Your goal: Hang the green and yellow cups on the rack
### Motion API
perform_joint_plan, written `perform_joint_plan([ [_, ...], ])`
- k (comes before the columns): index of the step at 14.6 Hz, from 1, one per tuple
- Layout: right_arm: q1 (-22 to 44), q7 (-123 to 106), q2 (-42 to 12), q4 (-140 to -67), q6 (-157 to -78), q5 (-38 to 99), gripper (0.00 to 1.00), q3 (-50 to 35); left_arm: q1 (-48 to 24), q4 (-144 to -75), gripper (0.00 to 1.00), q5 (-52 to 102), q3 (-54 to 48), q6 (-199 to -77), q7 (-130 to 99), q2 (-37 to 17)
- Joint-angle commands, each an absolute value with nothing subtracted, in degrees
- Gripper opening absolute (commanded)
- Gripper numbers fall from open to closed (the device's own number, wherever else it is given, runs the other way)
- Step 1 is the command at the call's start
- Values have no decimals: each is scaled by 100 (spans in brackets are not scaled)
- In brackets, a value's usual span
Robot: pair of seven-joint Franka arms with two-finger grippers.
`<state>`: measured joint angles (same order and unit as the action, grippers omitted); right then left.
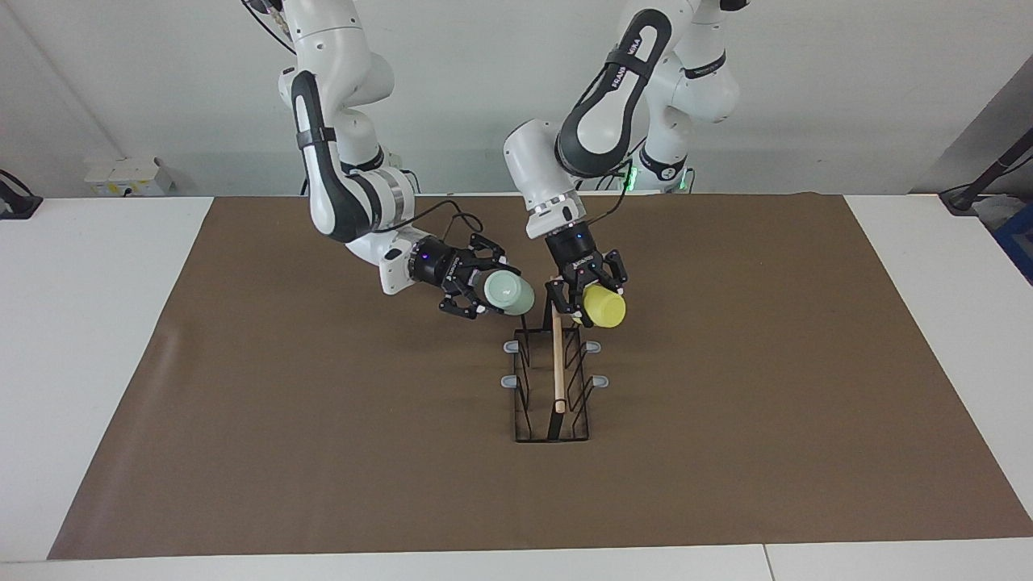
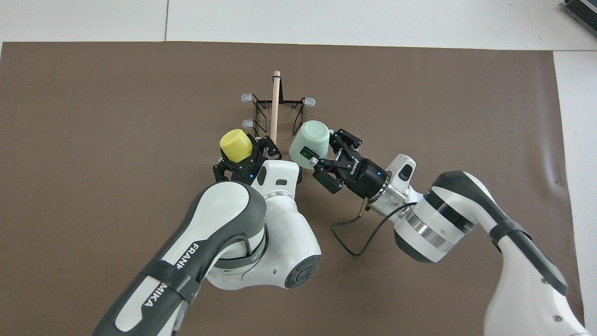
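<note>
The small bright yellow tapered plastic cup (image 1: 604, 306) is held in the air, tipped on its side, at the rack's end nearest the robots, over the prong row on the left arm's side. The left gripper (image 1: 587, 297) is clamped on it, fingers pinching at the cup's rim end, the closed base pointing away from the wrist. In the overhead view the yellow cup (image 2: 236, 145) covers the nearest prong on that side.

The pale mint green tapered plastic cup (image 1: 509, 293) is likewise off the table and on its side, pinched at its rim end by the right gripper (image 1: 482, 292). It hangs over the nearest prong on the right arm's side; from above the green cup (image 2: 309, 139) lies against the rack's edge.

The black wire frame rack (image 1: 552, 386) with a light wooden rod (image 1: 557, 367) along its top stands on the brown mat (image 1: 323, 444), between the two cups. Four grey-tipped prongs show uncovered; whether either cup touches a prong cannot be told.
</note>
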<state>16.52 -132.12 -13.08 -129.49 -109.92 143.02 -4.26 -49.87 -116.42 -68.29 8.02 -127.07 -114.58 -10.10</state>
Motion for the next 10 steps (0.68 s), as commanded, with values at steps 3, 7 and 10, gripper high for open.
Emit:
perform_joint_plan([
  [3,1626,-13684,-1424,-12902,-10916,14449,0,-422,-5098,-11681,100,-6970,888,-12481,-11628,-967],
  [7,1670,-13991,-1660,-12903,-10837,14449,0,-431,-5045,-11628,100,-6900,888,-12551,-11462,-862],
  [10,1670,-14106,-1687,-12911,-10889,14449,0,-422,-4861,-11628,100,-6620,888,-12655,-10708,-546],
])
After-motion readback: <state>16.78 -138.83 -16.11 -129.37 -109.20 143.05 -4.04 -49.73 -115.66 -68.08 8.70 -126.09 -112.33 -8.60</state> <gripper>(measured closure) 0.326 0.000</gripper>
